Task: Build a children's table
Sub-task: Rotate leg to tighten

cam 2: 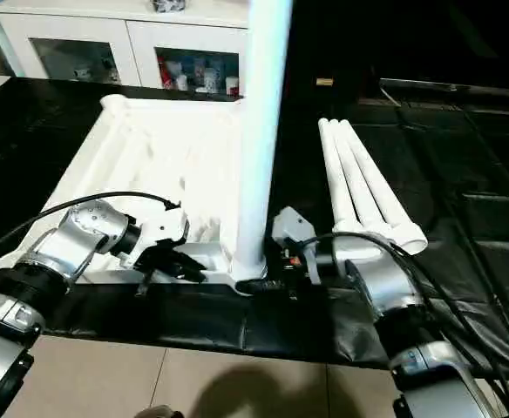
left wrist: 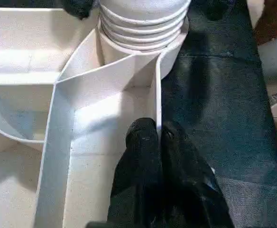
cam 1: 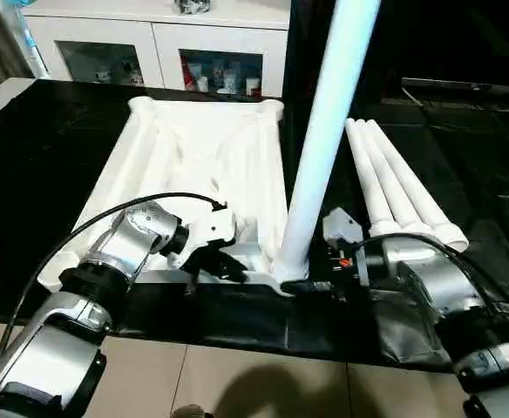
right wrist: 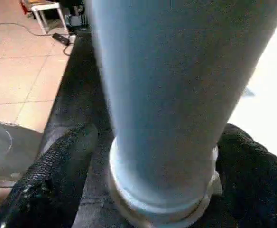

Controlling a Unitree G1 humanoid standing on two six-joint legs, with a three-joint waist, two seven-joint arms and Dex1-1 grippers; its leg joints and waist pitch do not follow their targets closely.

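Observation:
The children's table top [cam 1: 193, 148] lies underside up on a black surface, white, with ribs showing. One white leg [cam 1: 320, 157] stands upright in its near right corner socket [left wrist: 143, 28]. Three more legs [cam 1: 394, 187] lie side by side to the right. My left gripper [left wrist: 158, 135] is shut on the thin rim wall of the top, close to that socket. My right gripper [right wrist: 160, 135] straddles the upright leg's base, one finger [right wrist: 58, 175] on each side. A gap shows between that finger and the leg.
A white glass-door cabinet [cam 1: 159, 43] stands behind the black work surface [cam 1: 54, 148]. The surface's near edge runs just below both grippers, with tiled floor [cam 1: 237, 383] beyond it. A black cable [cam 1: 132, 205] loops over my left forearm.

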